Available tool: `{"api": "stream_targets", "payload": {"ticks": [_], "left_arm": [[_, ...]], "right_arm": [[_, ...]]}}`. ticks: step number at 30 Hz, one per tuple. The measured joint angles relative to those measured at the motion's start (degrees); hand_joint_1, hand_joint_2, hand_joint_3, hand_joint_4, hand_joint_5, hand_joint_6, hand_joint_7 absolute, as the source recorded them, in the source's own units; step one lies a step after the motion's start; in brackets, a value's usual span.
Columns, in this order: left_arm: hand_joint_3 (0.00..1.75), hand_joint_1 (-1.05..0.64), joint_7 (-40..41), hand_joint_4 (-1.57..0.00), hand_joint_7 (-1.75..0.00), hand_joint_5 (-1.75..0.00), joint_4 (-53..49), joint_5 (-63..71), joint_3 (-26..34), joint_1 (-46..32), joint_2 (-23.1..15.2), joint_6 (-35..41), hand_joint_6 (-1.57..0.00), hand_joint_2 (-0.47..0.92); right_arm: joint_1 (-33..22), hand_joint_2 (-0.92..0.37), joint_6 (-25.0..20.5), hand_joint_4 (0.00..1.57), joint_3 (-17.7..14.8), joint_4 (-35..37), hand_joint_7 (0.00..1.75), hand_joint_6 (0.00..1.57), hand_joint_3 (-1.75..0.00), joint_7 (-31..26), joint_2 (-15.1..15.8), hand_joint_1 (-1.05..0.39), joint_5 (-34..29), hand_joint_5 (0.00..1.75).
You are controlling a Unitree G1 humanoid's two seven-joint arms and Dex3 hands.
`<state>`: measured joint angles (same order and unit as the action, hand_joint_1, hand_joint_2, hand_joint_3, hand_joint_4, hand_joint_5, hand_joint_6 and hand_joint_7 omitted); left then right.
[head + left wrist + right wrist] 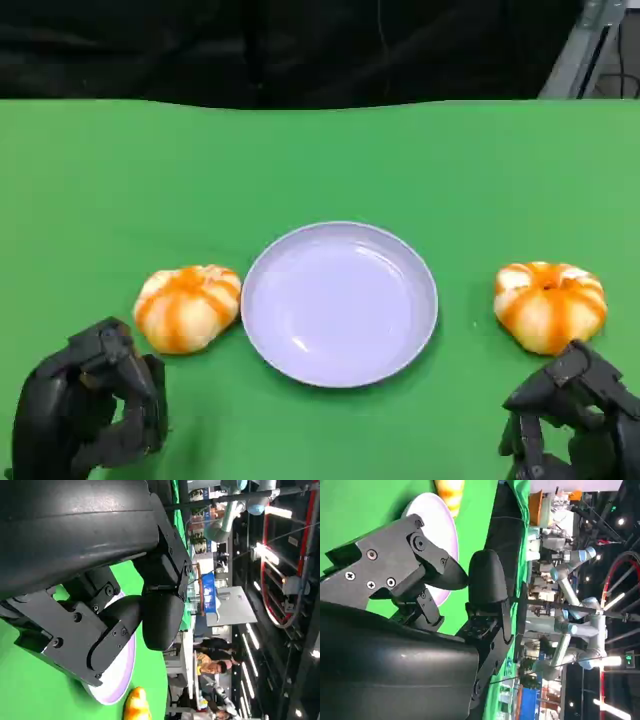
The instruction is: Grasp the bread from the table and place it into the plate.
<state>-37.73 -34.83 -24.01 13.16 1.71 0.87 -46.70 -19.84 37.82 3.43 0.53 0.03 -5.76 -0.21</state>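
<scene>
Left hand (95,410), right hand (575,420) empty — plate (340,303) between breads

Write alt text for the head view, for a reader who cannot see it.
An empty pale lavender plate sits mid-table on green cloth, flanked by two orange-striped bread rolls, one at its left and one apart at right. The left hand and right hand hover near the bottom corners, holding nothing.

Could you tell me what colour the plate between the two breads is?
The round shallow plate is pale lavender, clearest in the head view.
</scene>
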Motion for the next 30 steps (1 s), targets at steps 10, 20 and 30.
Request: {"api": "stream_targets", "payload": {"ticks": [10,20,30], "left_arm": [[1.38,-0.77,0.52,-1.15,-1.66,-1.75,0.24,0.28,-0.13,-0.07,0.03,-0.35,-0.97,0.53],[1.37,-0.76,0.25,-1.15,-1.68,-1.75,0.00,0.01,-0.27,0.00,0.03,-0.93,-0.97,0.54],[1.37,-0.76,-0.03,-1.15,-1.69,-1.75,-0.23,-0.39,-0.26,0.16,0.03,-0.98,-0.96,0.54]], "right_arm": [[0.00,-0.61,-0.44,0.89,-0.37,-0.01,1.59,0.74,-1.07,-0.12,-0.01,-0.08,0.00,1.75],[-0.01,-0.63,-0.67,0.88,-0.40,-0.05,1.59,0.73,-1.04,-0.11,-0.01,-0.07,0.00,1.75],[-0.02,-0.64,-0.90,0.89,-0.39,-0.19,1.59,0.73,-1.02,-0.11,-0.01,-0.06,0.00,1.75]]}}
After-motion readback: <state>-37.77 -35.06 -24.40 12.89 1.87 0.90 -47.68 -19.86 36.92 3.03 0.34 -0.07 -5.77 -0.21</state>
